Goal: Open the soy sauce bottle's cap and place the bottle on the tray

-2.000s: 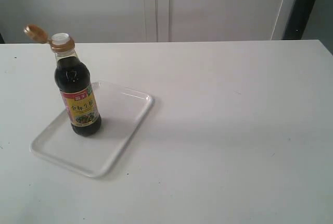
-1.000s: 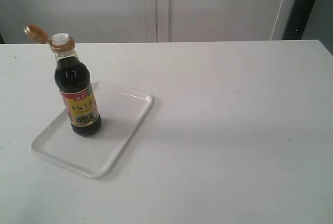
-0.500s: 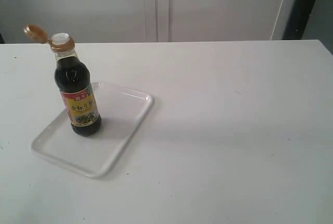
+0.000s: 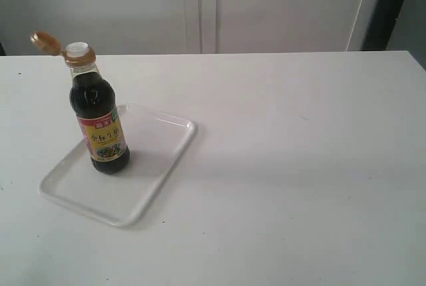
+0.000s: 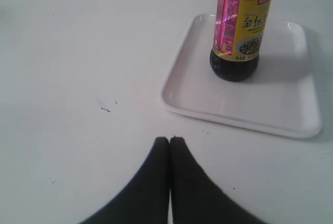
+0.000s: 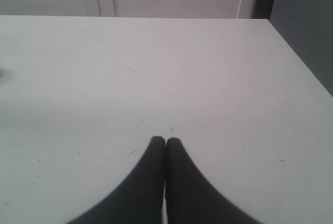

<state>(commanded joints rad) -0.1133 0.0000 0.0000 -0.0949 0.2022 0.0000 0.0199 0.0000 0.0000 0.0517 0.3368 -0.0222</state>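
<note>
The soy sauce bottle [image 4: 100,120] stands upright on the white tray [image 4: 156,159], toward the tray's left side in the exterior view. Its orange-brown cap [image 4: 56,46] is flipped open on its hinge, baring the white spout. The tray lies flat on the white bench [image 4: 299,166]. The left end effector [image 5: 169,140] and the right end effector [image 6: 165,140] each have their 2 fingers pressed together, empty, well apart from the bottle.
</note>
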